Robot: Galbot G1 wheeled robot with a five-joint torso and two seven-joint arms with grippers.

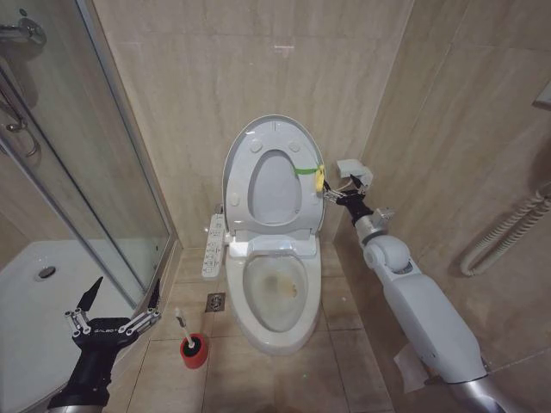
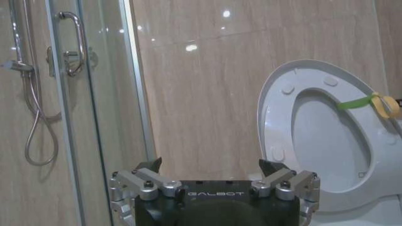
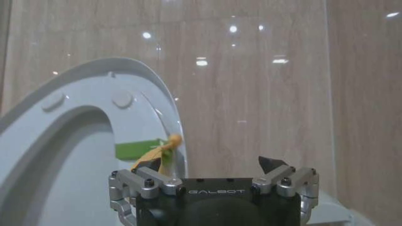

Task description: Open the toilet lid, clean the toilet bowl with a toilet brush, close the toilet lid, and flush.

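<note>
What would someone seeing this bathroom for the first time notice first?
The toilet lid stands raised against the back wall, with the right gripper at its edge by a green and yellow tag. Below it the toilet bowl lies open with brownish stains inside. On the floor to its left the toilet brush stands in a red holder, with the left gripper open nearby.

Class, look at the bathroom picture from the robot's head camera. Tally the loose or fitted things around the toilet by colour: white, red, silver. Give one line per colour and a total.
White: 5 - the raised glossy plastic oval toilet lid, the stained ceramic toilet bowl, the thin stick-handled toilet brush, the bidet control panel, the box on the right wall
Red: 1 - the small cup-shaped brush holder
Silver: 1 - the square metal floor drain
Total: 7
</note>
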